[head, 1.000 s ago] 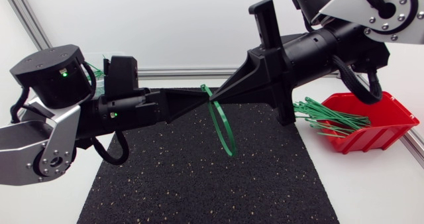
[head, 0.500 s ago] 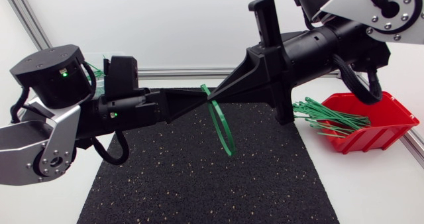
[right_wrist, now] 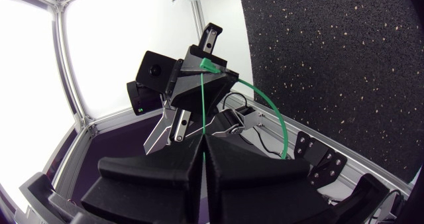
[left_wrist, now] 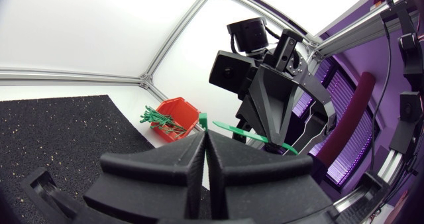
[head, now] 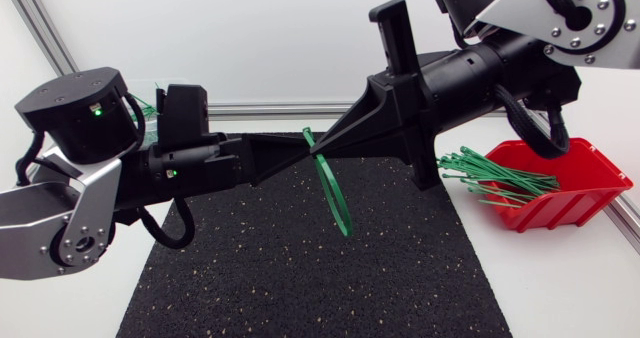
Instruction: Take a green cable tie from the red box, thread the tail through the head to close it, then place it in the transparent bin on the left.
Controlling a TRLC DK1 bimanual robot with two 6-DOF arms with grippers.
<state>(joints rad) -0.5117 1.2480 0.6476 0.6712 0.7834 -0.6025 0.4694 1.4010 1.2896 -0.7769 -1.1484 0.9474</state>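
Evidently you held the green cable tie looped above the counter.
Your left claw clamped its head and your right claw its tail, nearly meeting, likely so the tail could pull through.

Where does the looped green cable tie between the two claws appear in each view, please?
Head view: the cable tie hangs looped where the left claw and right claw meet, over the black mat.
Left wrist view: ahead of its claw, reaching the other claw.
Right wrist view: running ahead from its claw's tips.
Shared landmark: the black mat.
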